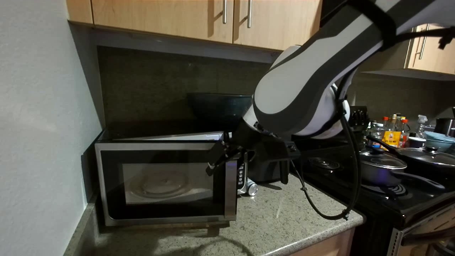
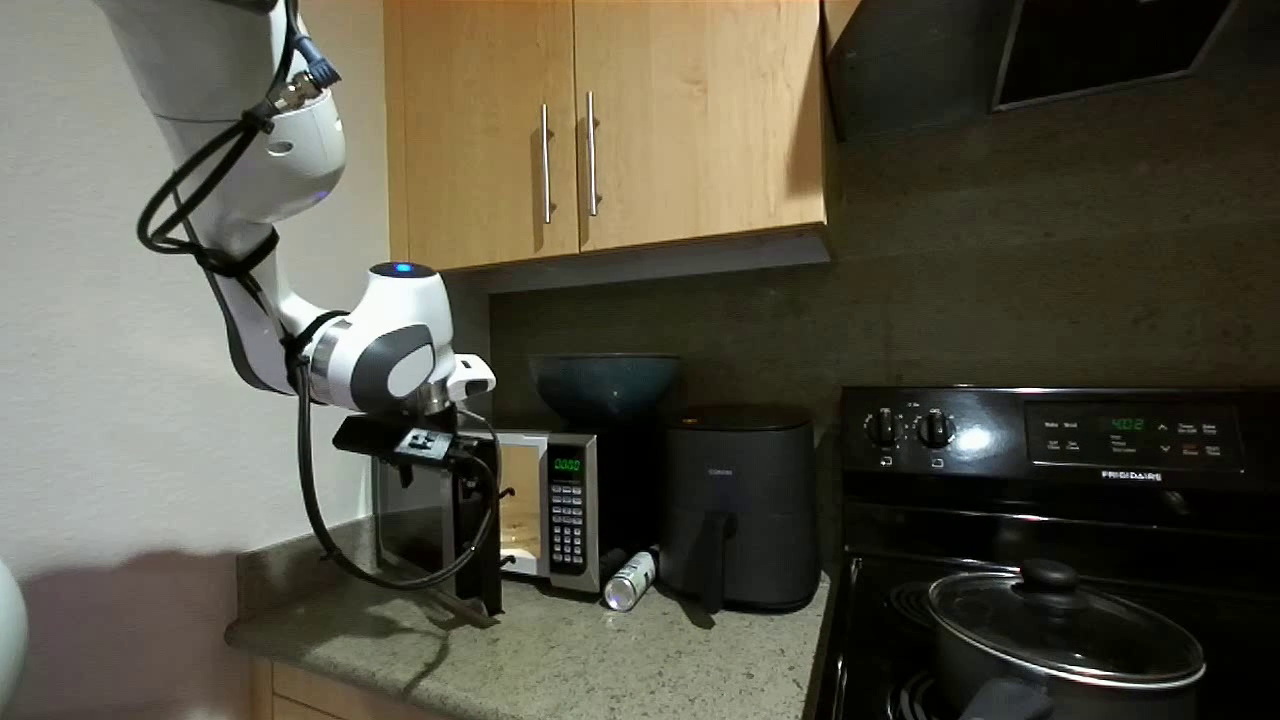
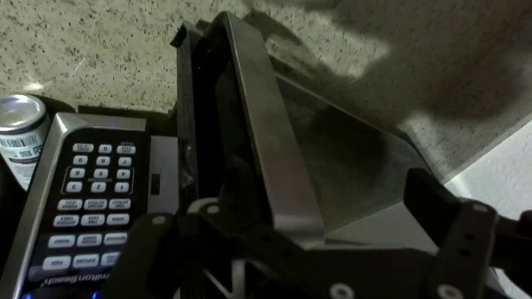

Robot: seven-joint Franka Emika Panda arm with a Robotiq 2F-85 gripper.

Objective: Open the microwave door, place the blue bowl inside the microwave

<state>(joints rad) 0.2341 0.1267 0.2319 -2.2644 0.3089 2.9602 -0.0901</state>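
The microwave (image 2: pixel 574 510) stands on the counter with its door (image 1: pixel 167 209) partly open. Its lit interior (image 2: pixel 522 490) shows between the door and the button panel. The silver door handle (image 3: pixel 270 137) runs between my fingers in the wrist view. My gripper (image 3: pixel 328 178) is open around the upper end of the handle, one finger on the handle's free-edge side, the other over the dark glass. I cannot tell whether a finger touches the door. My gripper also shows at the handle in an exterior view (image 1: pixel 221 160). The dark blue bowl (image 2: pixel 605 385) sits up behind the microwave's front top edge; its support is hidden.
A black air fryer (image 2: pixel 740 510) stands beside the microwave, with a can (image 2: pixel 632 580) lying between them. A stove with a lidded pot (image 2: pixel 1070 640) is beyond. Cabinets (image 2: pixel 690 130) hang above. A wall (image 1: pixel 42 124) stands close on the door's hinge side.
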